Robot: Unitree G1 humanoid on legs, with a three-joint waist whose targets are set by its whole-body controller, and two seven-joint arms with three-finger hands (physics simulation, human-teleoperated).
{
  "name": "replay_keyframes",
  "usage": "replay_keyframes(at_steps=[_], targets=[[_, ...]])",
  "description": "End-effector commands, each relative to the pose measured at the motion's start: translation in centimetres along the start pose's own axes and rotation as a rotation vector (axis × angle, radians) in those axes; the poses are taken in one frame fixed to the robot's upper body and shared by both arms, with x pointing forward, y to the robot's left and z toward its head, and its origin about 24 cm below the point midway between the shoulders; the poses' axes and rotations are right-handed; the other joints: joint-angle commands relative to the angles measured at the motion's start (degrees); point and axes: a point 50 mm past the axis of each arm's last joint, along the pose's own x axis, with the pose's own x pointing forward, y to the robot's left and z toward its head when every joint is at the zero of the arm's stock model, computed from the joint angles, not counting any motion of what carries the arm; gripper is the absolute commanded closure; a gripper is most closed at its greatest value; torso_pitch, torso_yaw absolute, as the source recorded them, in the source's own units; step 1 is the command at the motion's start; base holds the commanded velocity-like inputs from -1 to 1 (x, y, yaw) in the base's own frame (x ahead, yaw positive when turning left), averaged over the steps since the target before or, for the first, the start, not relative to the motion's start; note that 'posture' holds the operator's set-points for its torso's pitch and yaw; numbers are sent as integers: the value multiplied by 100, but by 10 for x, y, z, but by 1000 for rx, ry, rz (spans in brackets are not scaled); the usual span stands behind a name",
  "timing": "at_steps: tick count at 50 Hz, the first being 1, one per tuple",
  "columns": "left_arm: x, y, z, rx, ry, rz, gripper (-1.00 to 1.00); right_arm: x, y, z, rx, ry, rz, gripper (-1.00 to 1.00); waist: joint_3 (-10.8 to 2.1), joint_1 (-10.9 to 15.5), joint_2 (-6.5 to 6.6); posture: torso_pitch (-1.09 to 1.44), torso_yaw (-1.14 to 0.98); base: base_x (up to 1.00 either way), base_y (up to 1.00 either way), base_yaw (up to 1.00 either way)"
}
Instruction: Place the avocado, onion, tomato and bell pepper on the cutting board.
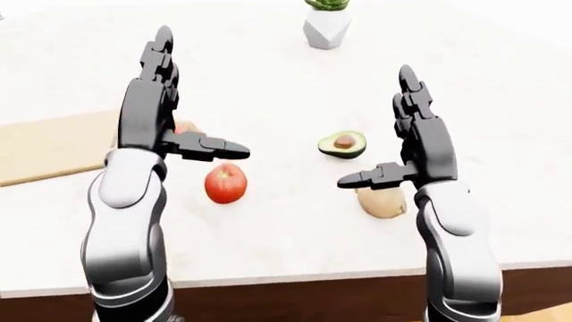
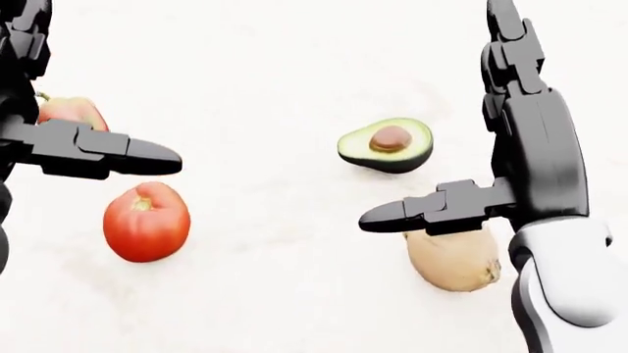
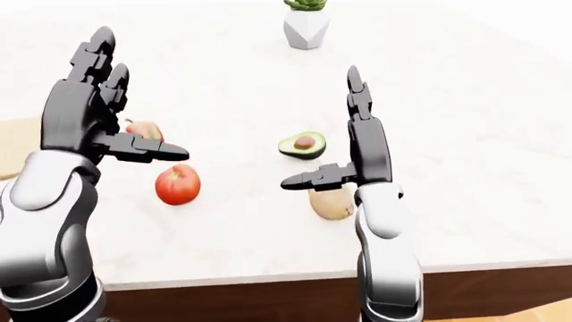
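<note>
1. Avocado (image 2: 386,145): a half, cut face and pit up, on the white counter (image 1: 286,80), centre-right of the head view. Nothing touches it.
2. Onion (image 2: 454,258): tan, on the counter just below the avocado in the head view, partly hidden behind the right hand's thumb. Cannot tell if the thumb touches it.
3. Tomato (image 2: 146,220): red, stem dimple up, on the counter at lower left of the head view, well apart from the avocado and the onion.
4. Bell pepper (image 2: 71,110): reddish, only a piece visible above the tomato, mostly covered by the left hand.
5. Cutting board (image 1: 49,144): tan slab at the left edge of the left-eye view; the visible part carries nothing. All four items sit off it, to its right.
6. Left hand (image 1: 156,111): raised, fingers straight up and close together, thumb sticking out to the right above the tomato. Holds nothing.
7. Right hand (image 1: 420,137): raised, fingers straight up, thumb out to the left. Holds nothing.
8. Pot (image 1: 326,28): white, faceted, at top centre of the left-eye view, well apart from the produce. It holds a green plant (image 1: 327,4), cropped by the frame edge.
</note>
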Motion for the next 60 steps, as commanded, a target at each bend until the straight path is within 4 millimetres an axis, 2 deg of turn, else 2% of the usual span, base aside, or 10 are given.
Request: replay_keyframes(at_steps=[1, 10, 23, 29, 38, 49, 51, 55, 59, 60], targets=[[-1, 3, 17, 11, -87, 18, -100, -2, -5, 16, -20, -77, -18, -100, -149, 0, 11, 0, 0, 0, 0, 0], [0, 2, 17, 13, -87, 15, -100, -26, -15, 13, -55, -44, -32, -100, -109, 3, -7, 0, 0, 0, 0, 0], [1, 0, 16, 13, -85, 8, -100, -41, -17, 12, -74, -15, -15, -100, -75, -21, -6, 0, 0, 0, 0, 0], [0, 0, 17, 14, -86, 6, -100, -52, -16, -3, -82, 17, -3, -100, -65, -26, -7, 0, 0, 0, 0, 0], [1, -1, 16, 12, -85, 2, -100, -56, -14, -11, -95, 53, 15, -100, -71, -29, 8, 0, 0, 0, 0, 0], [1, -1, 16, 13, -85, 3, -100, -48, -10, -24, -101, 77, 22, -100, -104, -26, 4, 0, 0, 0, 0, 0], [1, 0, 17, 13, -86, 5, -100, -47, -9, -25, -99, 78, 20, -94, -111, -24, 3, 0, 0, 0, 0, 0], [1, -1, 15, 15, -84, 5, -100, -46, -11, -24, -104, 85, 20, -46, -114, -15, 2, 0, 0, 0, 0, 0], [1, -1, 17, 14, -87, 4, -100, -48, -13, -29, -106, 94, 12, -42, -123, -10, -3, 0, 0, 0, 0, 0], [1, 0, 17, 16, -87, 5, -100, -49, -13, -31, -109, 96, 10, -35, -126, -12, -4, 0, 0, 0, 0, 0]])
